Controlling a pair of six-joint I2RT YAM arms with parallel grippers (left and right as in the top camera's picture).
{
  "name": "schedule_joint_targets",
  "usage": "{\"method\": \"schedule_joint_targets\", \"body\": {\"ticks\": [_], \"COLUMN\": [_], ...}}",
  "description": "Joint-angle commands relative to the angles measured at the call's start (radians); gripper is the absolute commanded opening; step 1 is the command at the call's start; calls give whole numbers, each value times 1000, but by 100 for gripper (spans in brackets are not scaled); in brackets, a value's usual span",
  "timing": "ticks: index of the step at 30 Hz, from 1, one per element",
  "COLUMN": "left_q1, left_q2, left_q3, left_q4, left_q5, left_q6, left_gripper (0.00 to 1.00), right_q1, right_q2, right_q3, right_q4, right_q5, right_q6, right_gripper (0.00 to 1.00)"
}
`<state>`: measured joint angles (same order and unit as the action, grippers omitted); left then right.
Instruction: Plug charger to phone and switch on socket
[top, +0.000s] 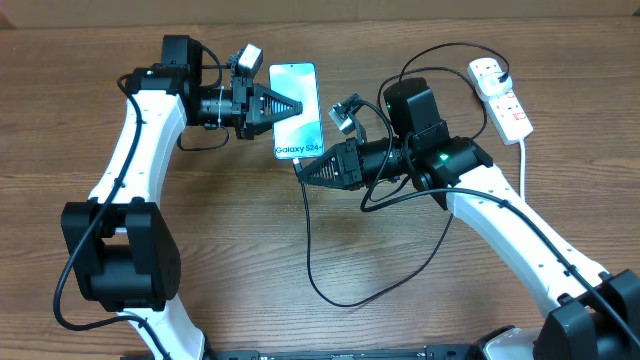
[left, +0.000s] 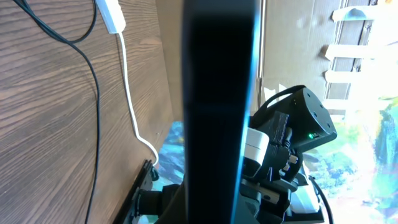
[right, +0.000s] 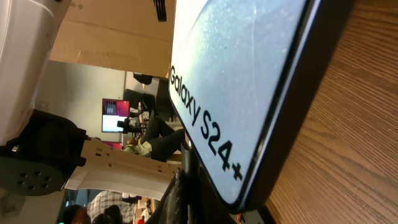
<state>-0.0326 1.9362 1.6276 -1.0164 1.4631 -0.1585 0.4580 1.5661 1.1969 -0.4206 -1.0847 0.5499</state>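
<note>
Now | left end effector (top: 298, 106) grips phone (top: 295, 85) | right end effector (top: 300, 168) closed on charger (top: 307, 240) | its connector hidden

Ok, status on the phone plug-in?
Left end effector shut on phone. Right end effector shut on charger at phone's bottom edge. Insertion not visible. Socket untouched.

Phone (top: 298, 85): slim, dark frame, pale blue screen facing up, black "Galaxy S24+" at its near end, gripped at its left long edge by the left hand (top: 298, 105). Socket (top: 500, 95): white two-outlet strip with red switches, lying flat well to the phone's right. Charger (top: 308, 240): thin black cable, plug in the socket's far outlet, looping wide on the bench nearward of the phone. Its tip end is in the right hand (top: 300, 168) at the phone's near edge; whether it is seated cannot be told.
</note>
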Motion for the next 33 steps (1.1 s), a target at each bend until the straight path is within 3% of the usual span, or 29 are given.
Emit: {"method": "schedule_joint_targets", "body": {"ticks": [1,33], "left_q1": [-7,8], "left_q2": [5,5], "left_q3": [9,9], "left_q4": [0,52], "left_q5": [53,53], "left_q6": [-7,-86], "left_gripper": [4,4], "right_q1": [-18,-22], "right_q2": [-11,-11], "right_q3": [5,5], "right_q4": [7,0], "right_q5": [19,-5], "right_q6": [0,1], "right_gripper": [4,3]}}
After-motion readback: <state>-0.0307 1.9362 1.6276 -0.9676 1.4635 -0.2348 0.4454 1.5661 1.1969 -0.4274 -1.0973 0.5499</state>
